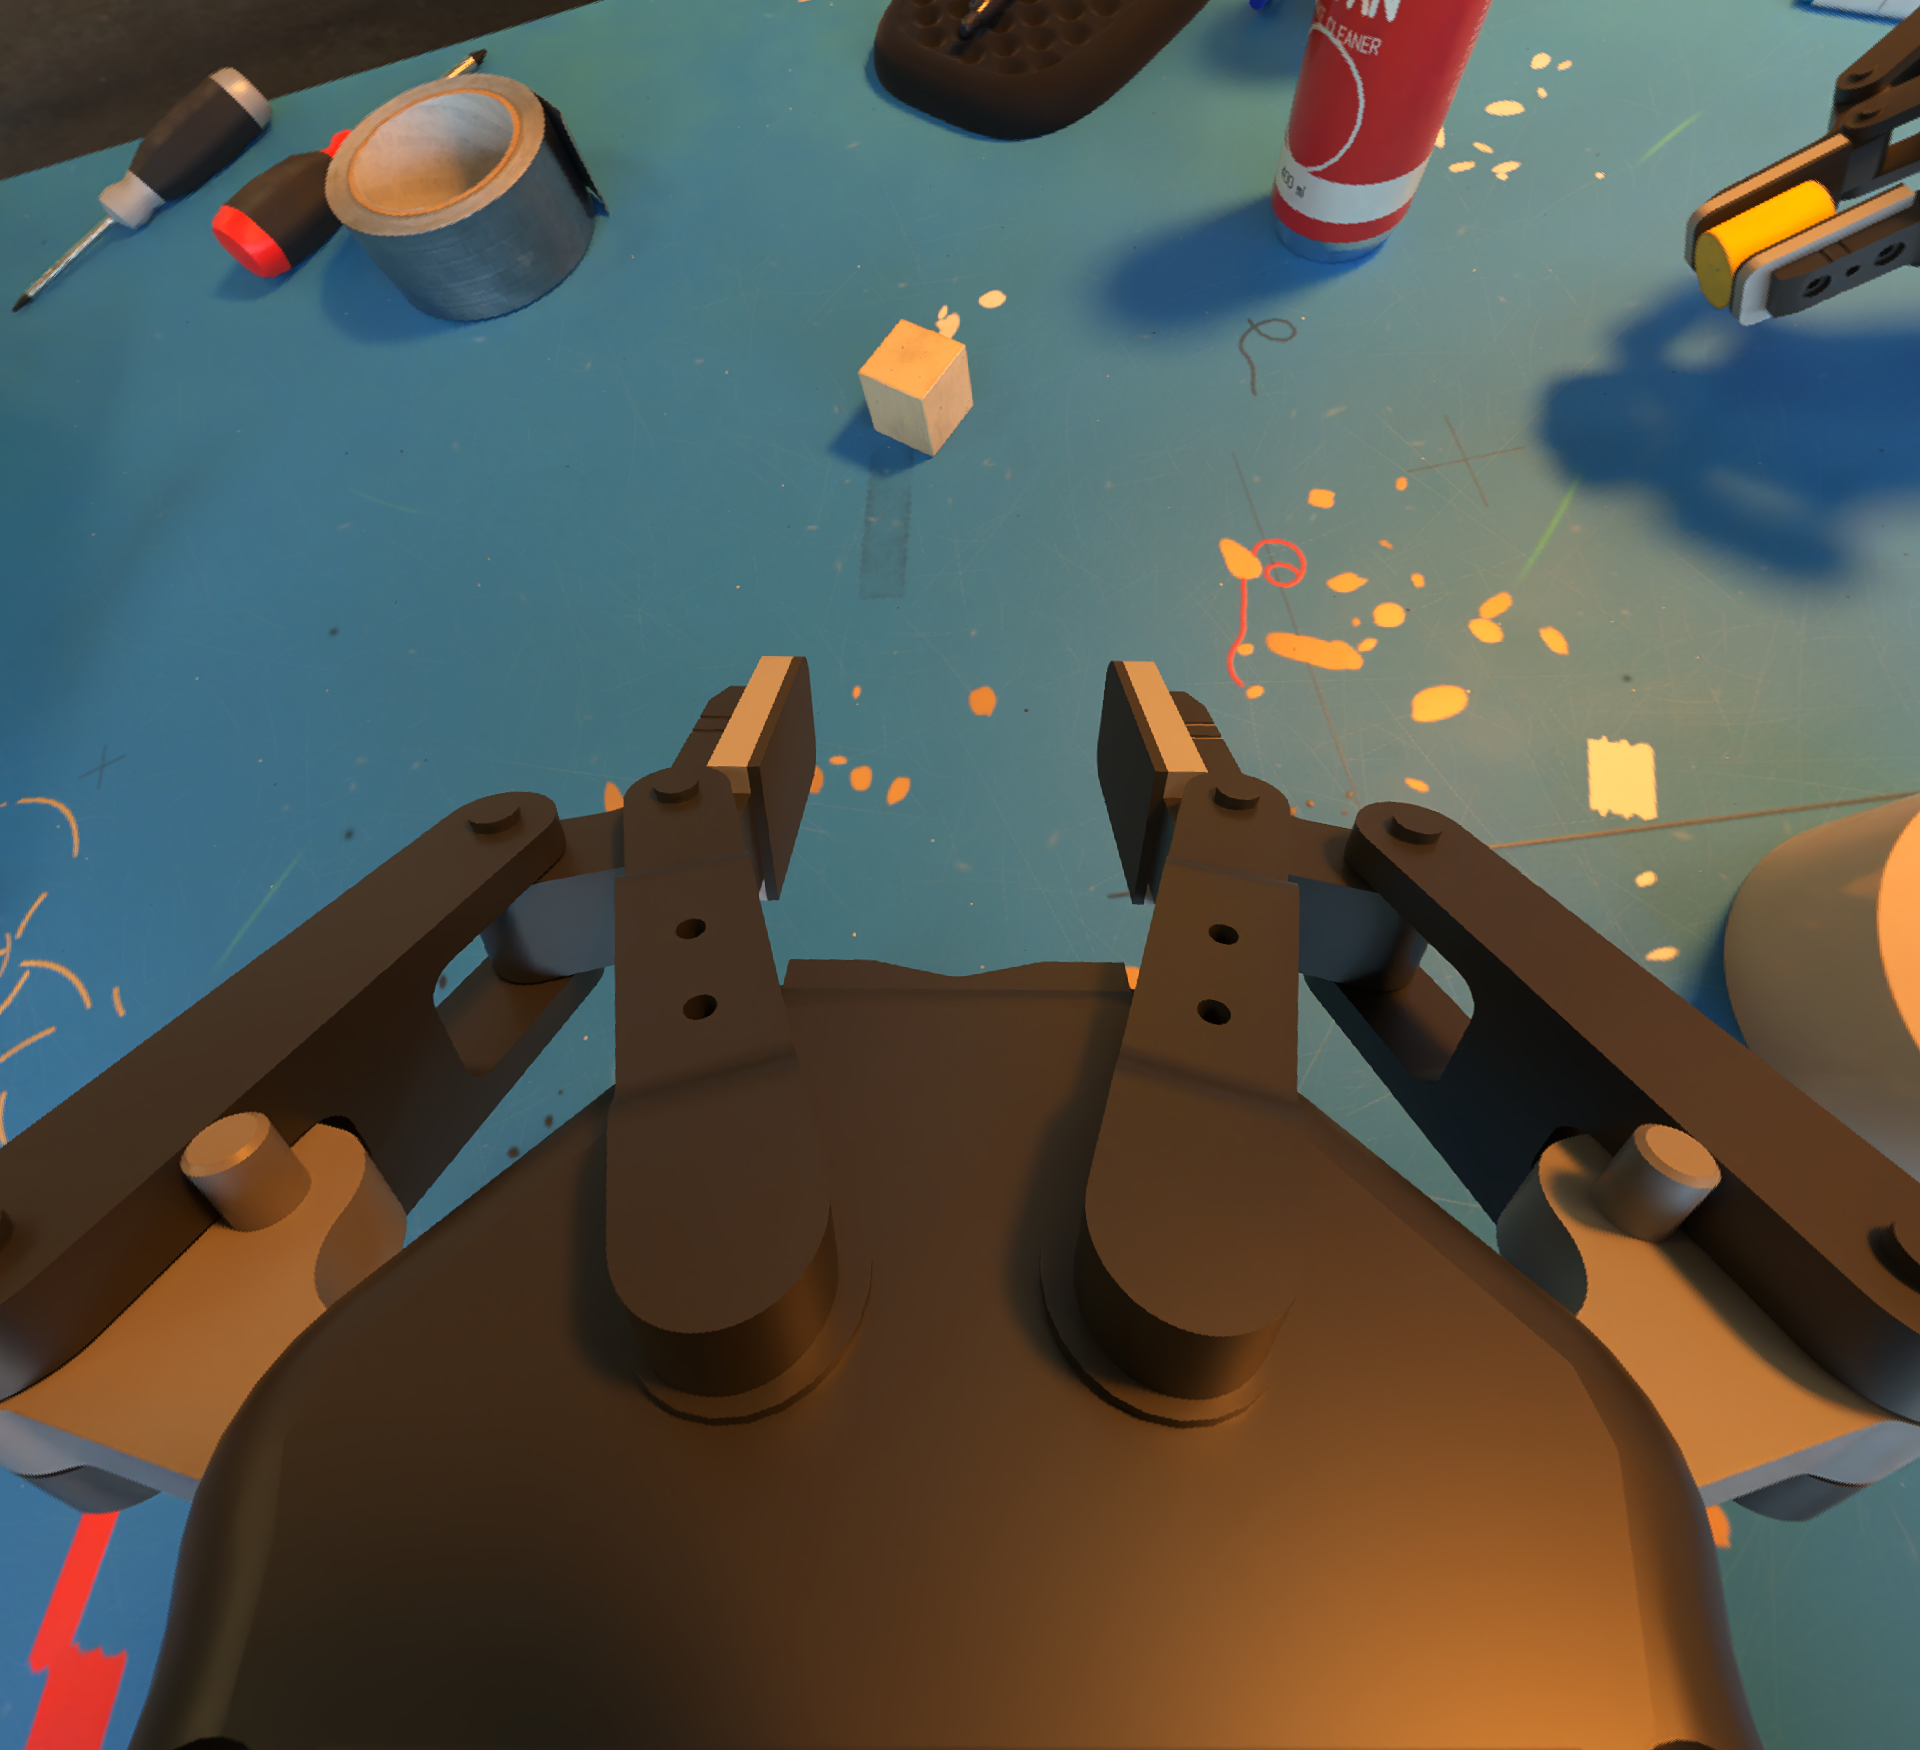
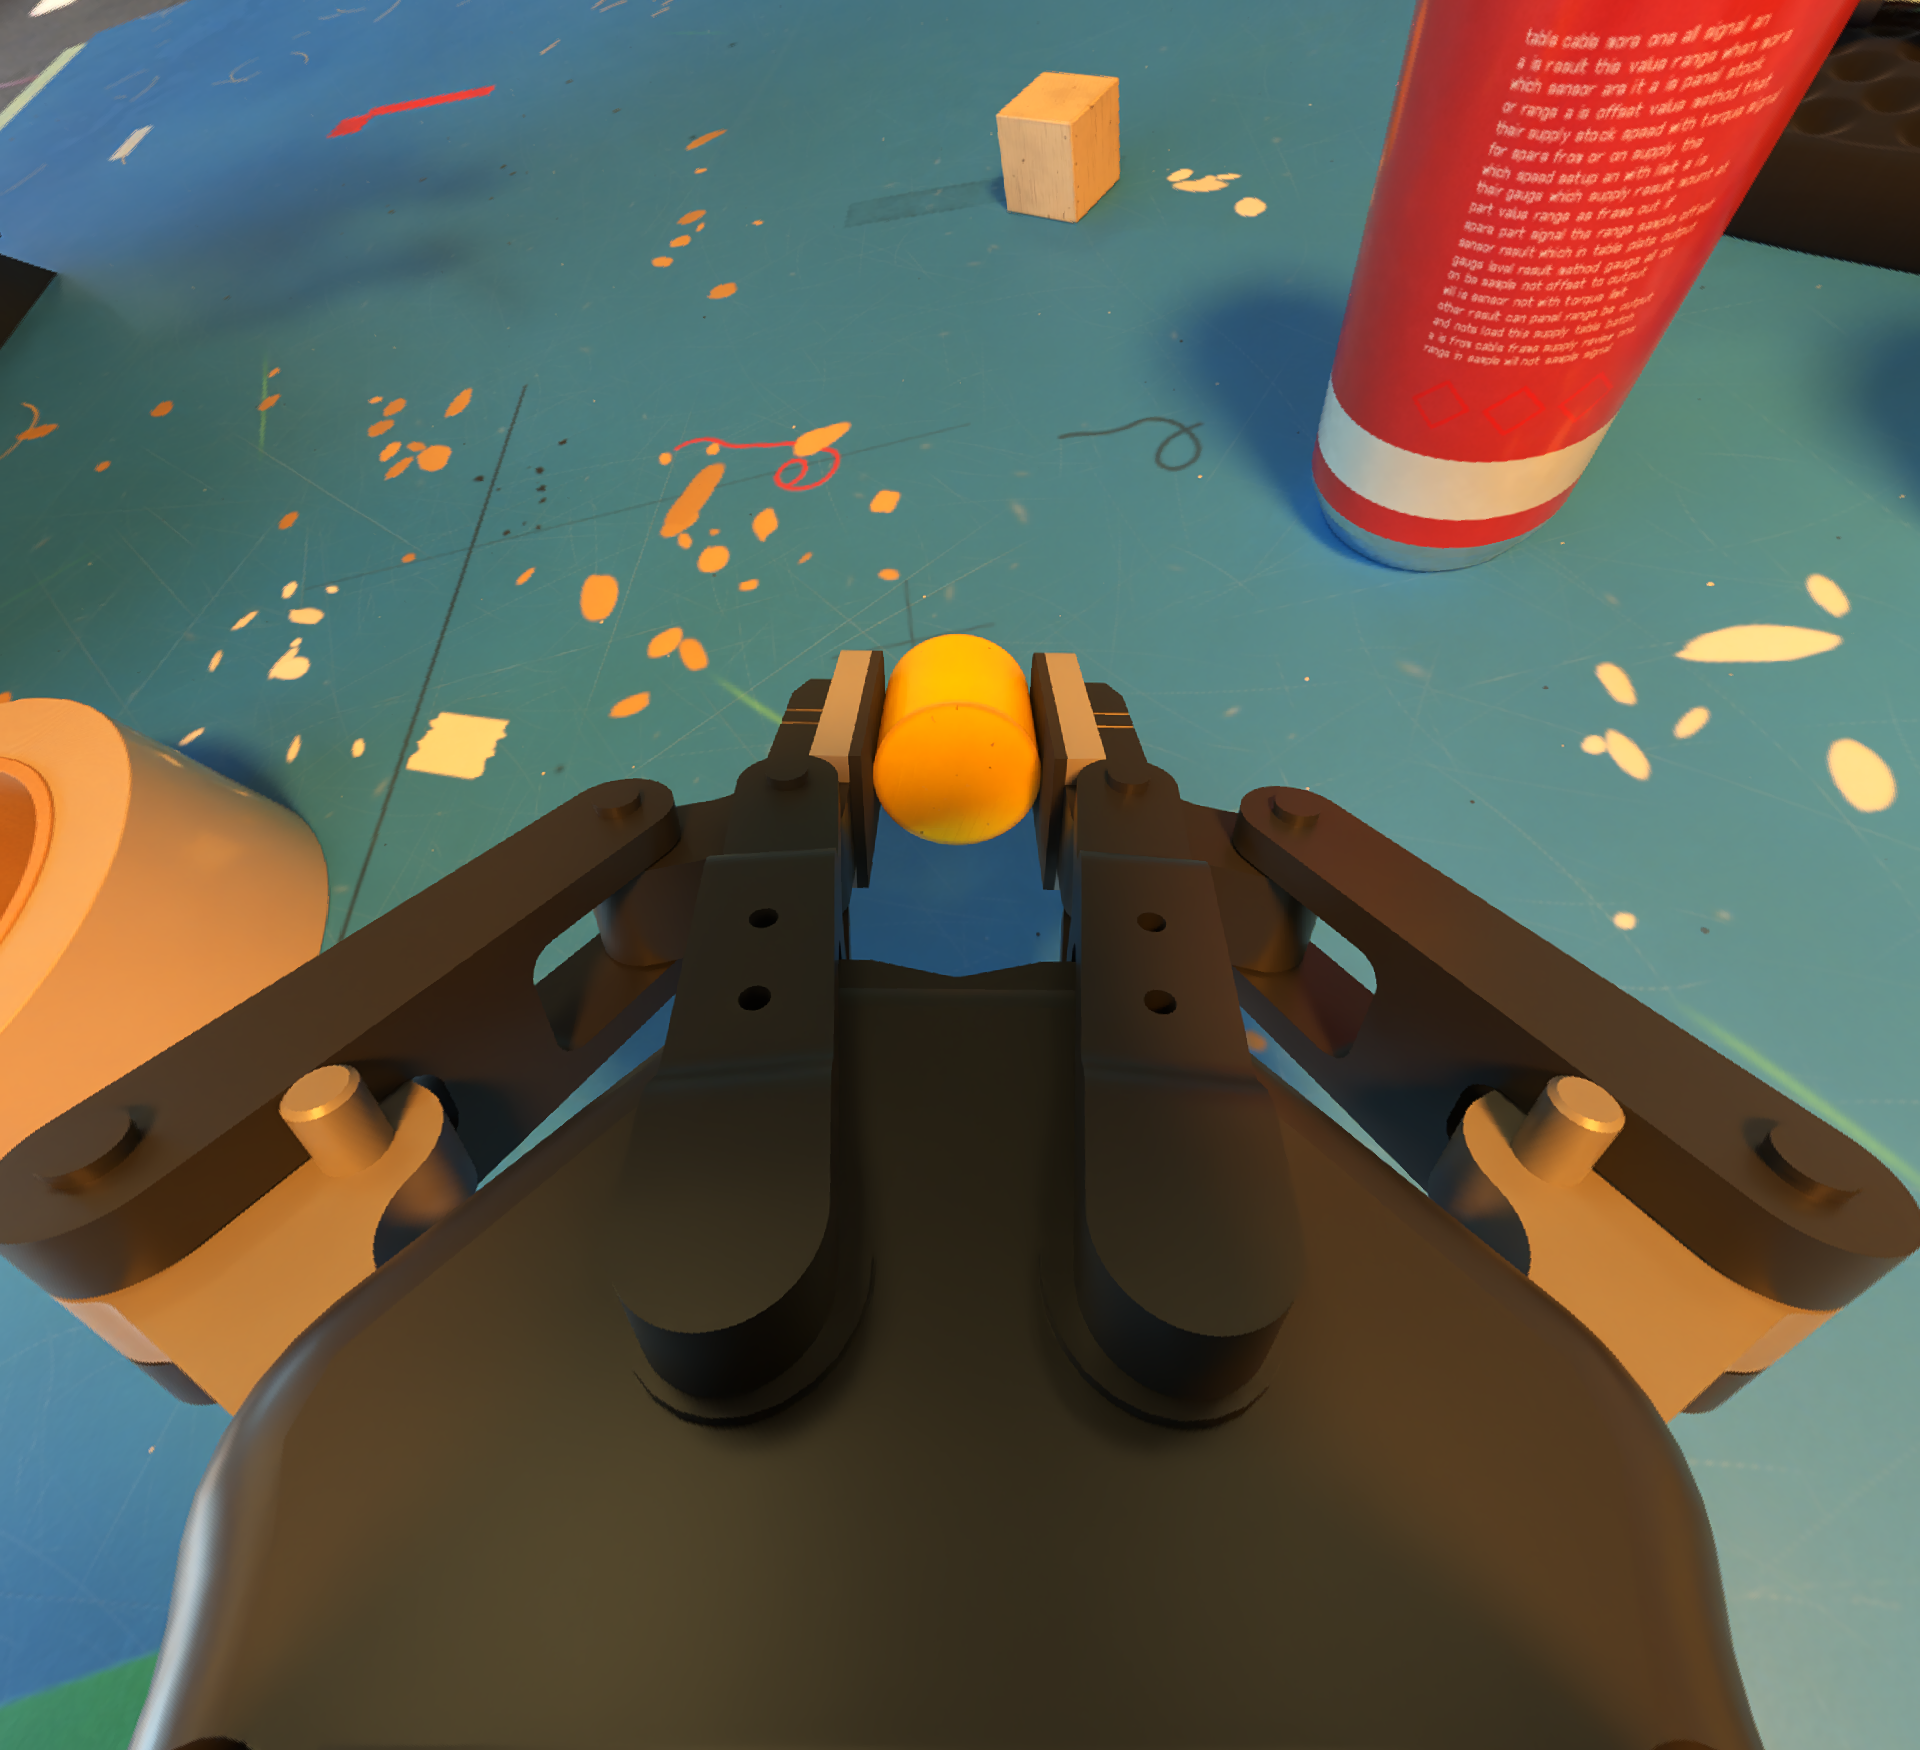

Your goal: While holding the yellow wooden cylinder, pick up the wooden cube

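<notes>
- While the right gripper [image 2: 956, 744] clamps the cylinder [image 2: 956, 734] crosswise between its pads, that arm hangs over the table [image 2: 1039, 505] off to the side, out of the way by the look of it, which leaves the other arm room.
- From the left wrist view you can spot it off to the side: cylinder end poking out past the fingers, held above its own shadow.
- Left gripper [image 1: 956, 765], jaws spread wide and nothing between them, hovers above the table and aims at the cube [image 1: 916, 386].
- Cube sits alone on bare table, well ahead of the fingertips and slightly left of centre, one corner turned toward the camera.
- That turn matters, I'd say: the pads need flat opposite faces, so some wrist rotation looks due before closing.
- Red can [image 1: 1392, 38] stands upright right of the cube, tape roll [image 1: 468, 194] to its left, both well apart from it, so the approach lane looks free.
- My read: cylinder secured, cube untouched, reach not yet made.
</notes>
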You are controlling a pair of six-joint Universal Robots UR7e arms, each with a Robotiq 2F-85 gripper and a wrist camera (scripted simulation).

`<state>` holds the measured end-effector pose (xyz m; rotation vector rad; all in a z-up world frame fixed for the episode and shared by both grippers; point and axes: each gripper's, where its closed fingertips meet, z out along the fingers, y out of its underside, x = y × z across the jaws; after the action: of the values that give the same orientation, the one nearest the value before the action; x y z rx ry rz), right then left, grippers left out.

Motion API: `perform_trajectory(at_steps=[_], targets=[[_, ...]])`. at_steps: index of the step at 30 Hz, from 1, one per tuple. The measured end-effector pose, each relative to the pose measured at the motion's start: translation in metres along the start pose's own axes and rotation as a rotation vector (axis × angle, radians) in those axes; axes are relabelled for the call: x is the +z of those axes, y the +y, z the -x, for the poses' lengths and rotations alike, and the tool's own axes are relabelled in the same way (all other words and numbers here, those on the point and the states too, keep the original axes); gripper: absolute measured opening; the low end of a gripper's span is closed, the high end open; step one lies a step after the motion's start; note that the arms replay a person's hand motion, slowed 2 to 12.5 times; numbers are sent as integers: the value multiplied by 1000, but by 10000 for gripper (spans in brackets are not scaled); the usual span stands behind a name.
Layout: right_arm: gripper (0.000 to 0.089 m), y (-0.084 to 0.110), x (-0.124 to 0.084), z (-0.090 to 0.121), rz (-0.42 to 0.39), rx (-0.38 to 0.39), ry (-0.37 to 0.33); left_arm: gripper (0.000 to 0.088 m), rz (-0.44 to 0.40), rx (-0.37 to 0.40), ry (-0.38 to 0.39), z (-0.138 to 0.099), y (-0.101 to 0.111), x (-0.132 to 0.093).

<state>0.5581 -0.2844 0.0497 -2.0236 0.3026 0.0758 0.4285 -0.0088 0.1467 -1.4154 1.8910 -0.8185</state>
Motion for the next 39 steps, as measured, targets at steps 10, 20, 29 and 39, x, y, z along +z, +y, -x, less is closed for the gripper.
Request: perform_trajectory(at_steps=[10,20,29,39], targets=[[250,-1,-1,-1,-9,-1,7,493,-11,-52,-22,18,24,-3],[250,-2,-2,-1,-20,-6,16,493,-46,-78,-56,38,34,-2],[250,-2,-2,-2,-16,-1,18,493,-95,-154,-25,48,38,-1],[250,-2,-2,-2,-16,2,20,486,-90,-212,11,55,52,7]])
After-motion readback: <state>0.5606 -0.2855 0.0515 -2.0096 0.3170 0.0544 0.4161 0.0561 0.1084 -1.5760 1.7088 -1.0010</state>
